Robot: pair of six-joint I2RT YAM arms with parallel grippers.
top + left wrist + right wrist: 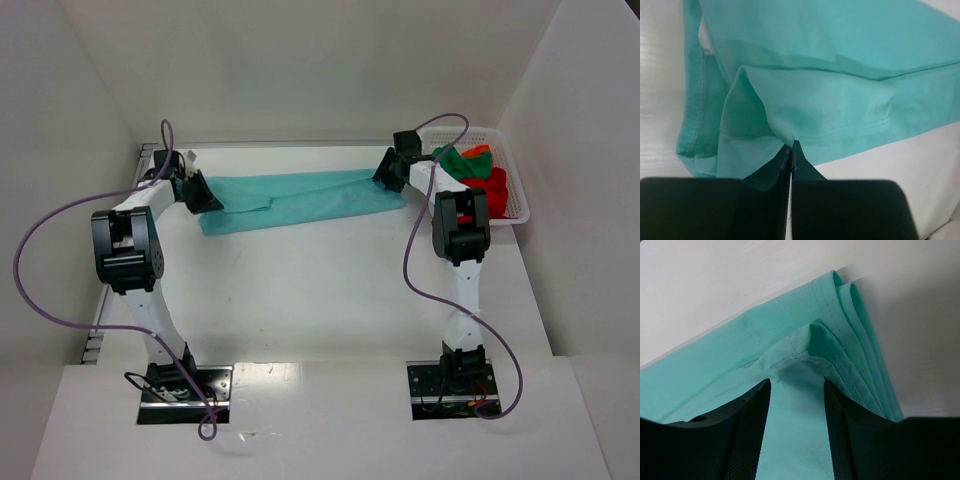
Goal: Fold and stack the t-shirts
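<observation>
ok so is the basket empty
No, the basket holds bunched green, red and orange shirts.

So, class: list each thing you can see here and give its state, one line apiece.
teal t-shirt: folded into a long strip, lying flat
left pincer: shut on the shirt's edge
right pincer: open, straddling the shirt's other end
basket: holding crumpled shirts

I read the teal t-shirt as soft, matt knit cloth with stitched hems. Left claw: matt black plastic. Tabletop: smooth, white, faintly glossy. Far-right basket: white plastic lattice.
</observation>
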